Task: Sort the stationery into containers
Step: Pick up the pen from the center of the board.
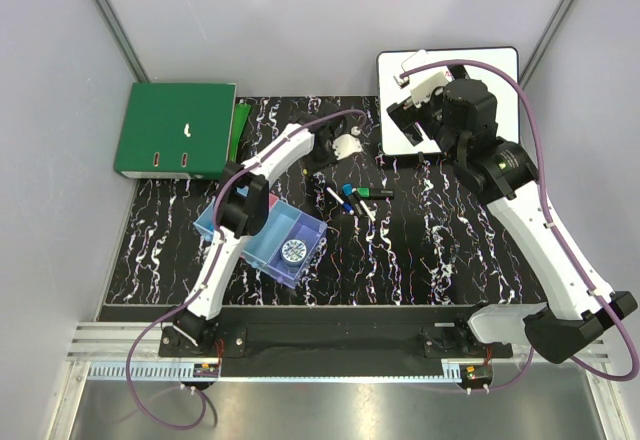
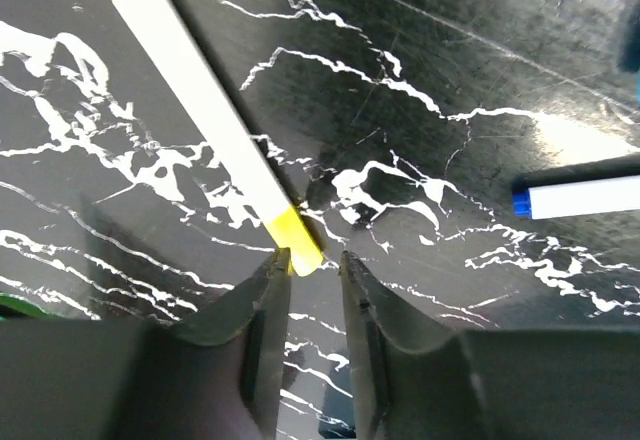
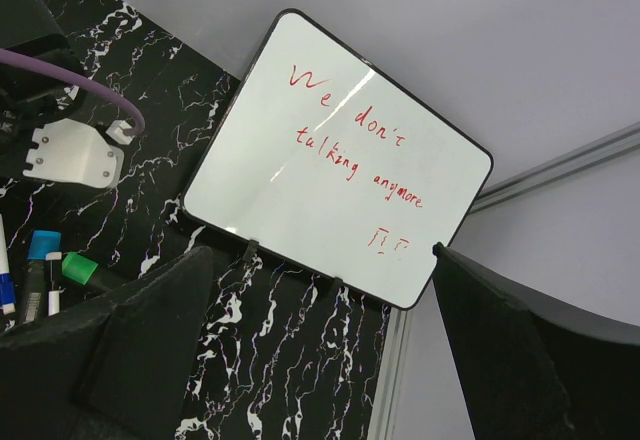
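Nearest the arm bases, at about 8 o'clock from the middle of the black marbled table, sits the row of containers. The left arm crosses over it, so only a light blue bin, a purple-blue bin and part of a red bin show. A round blue-and-white tin lies flat in the purple-blue bin, at the 4 o'clock end of the row.

Around the table's middle lies the loose stationery: short pens and markers close together, with white barrels, blue caps and a dark one with a green end. They point different ways.

Just at 10 o'clock from that cluster, the left gripper is down close to the table. Its jaws stand a narrow gap apart and hold nothing. A white marker with yellow ends lies flat on the table, running away toward 11 o'clock in the wrist view. Its near yellow end lies right at the mouth of the gap, against one fingertip. A blue-capped marker with a white barrel lies well apart at 3 o'clock.

Farther back, a green binder lies at 10 o'clock. At 1 o'clock, the right gripper hangs over a whiteboard with red writing, its jaws spread wide and empty.
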Controlling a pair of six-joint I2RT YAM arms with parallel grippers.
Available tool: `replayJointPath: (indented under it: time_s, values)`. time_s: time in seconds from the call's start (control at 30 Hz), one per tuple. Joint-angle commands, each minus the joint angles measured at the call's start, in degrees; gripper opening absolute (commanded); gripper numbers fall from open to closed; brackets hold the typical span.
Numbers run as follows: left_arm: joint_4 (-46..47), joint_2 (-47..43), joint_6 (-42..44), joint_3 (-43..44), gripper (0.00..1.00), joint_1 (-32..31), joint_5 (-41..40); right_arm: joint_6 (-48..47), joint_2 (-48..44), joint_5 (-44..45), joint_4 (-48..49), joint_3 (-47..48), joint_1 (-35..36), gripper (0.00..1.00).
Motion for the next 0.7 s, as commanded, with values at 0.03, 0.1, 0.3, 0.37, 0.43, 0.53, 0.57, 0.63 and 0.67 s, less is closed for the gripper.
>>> replayJointPath:
  time_s: [0.03,0.1,0.3,0.37,0.43,0.53,0.57,0.63,0.67]
  values:
    - [-0.32,0.24,-3.85,5.42,0.4,0.29,-0.44,0.57,-0.39,0.84,1.82,2.77,-0.25,1.0]
    - [0.2,0.5,-4.82,5.51,0.4,0.29,-0.62,0.48,-0.56,0.93,1.73,2.68,-0.33,1.0]
    - [2.49,0.41,-7.46,5.16,0.41,0.46,-0.88,0.48,-0.74,0.76,1.73,2.24,-0.25,1.0]
    - [2.84,1.55,-8.07,5.42,0.41,0.46,-2.2,0.48,-0.65,0.67,1.73,2.41,-0.25,1.0]
    - [2.84,2.17,-8.34,5.42,0.41,0.55,-2.99,0.48,-0.65,0.84,1.73,2.5,-0.25,1.0]
    - [3.11,3.23,-8.95,5.6,0.42,0.72,-3.78,0.48,-0.92,0.93,1.73,2.5,-0.25,1.0]
    - [3.11,3.75,-9.04,5.51,0.42,0.81,-3.61,0.57,-1.09,0.93,1.64,2.33,-0.25,1.0]
    - [3.02,3.93,-9.22,4.9,0.43,0.99,-3.43,0.66,-1.27,0.93,1.64,2.33,-0.25,1.0]
    - [2.84,4.02,-9.39,4.72,0.43,1.08,-3.17,0.66,-1.18,0.93,1.64,2.33,-0.33,1.0]
